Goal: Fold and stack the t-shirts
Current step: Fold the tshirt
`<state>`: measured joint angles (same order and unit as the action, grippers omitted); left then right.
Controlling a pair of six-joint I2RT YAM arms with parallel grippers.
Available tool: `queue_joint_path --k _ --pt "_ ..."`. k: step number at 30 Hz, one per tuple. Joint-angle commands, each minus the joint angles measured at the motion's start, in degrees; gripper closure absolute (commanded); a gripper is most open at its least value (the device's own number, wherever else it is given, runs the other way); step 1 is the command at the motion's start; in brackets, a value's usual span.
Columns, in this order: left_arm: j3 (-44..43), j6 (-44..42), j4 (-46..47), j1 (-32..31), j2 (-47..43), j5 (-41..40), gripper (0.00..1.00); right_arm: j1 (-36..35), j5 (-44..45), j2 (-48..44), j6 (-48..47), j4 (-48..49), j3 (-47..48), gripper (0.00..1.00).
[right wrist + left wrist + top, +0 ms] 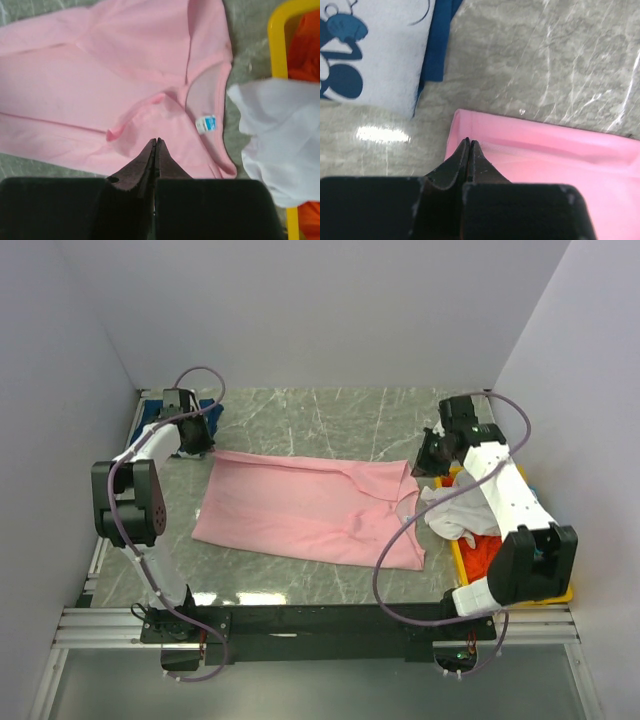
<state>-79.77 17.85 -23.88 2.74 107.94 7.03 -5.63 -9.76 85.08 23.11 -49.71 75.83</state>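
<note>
The large light-pink t-shirt [310, 510] lies spread flat in the middle of the table. My left gripper [195, 437] is shut and holding its far left corner [465, 125], fingertips together [469, 141]. My right gripper [430, 455] is shut and empty over the shirt's far right end, by the collar and its blue label [205, 123]. The navy t-shirt with white print [437, 45] lies folded at the far left corner [207, 410]. A white t-shirt [455, 510] and an orange-red one [488, 555] lie bunched in the tray. No teal shirt shows.
The shallow yellow tray [560, 595] stands at the right edge of the table; its rim shows in the right wrist view [277, 30]. White walls close in the table on the left, back and right. Bare marble table [330, 420] lies behind the pink shirt.
</note>
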Motion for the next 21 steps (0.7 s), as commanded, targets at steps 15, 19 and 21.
queue_joint_path --k 15,19,21 --pt "5.3 0.0 2.4 1.1 -5.1 3.8 1.00 -2.8 2.8 -5.3 3.4 8.0 -10.5 0.91" --pt "5.0 0.5 2.6 1.0 -4.8 3.9 1.00 -3.3 4.2 2.7 3.3 9.9 -8.1 0.84" --pt "5.0 0.7 2.8 1.2 -4.7 4.0 1.00 -3.8 4.4 5.2 3.3 10.7 -7.3 0.81"
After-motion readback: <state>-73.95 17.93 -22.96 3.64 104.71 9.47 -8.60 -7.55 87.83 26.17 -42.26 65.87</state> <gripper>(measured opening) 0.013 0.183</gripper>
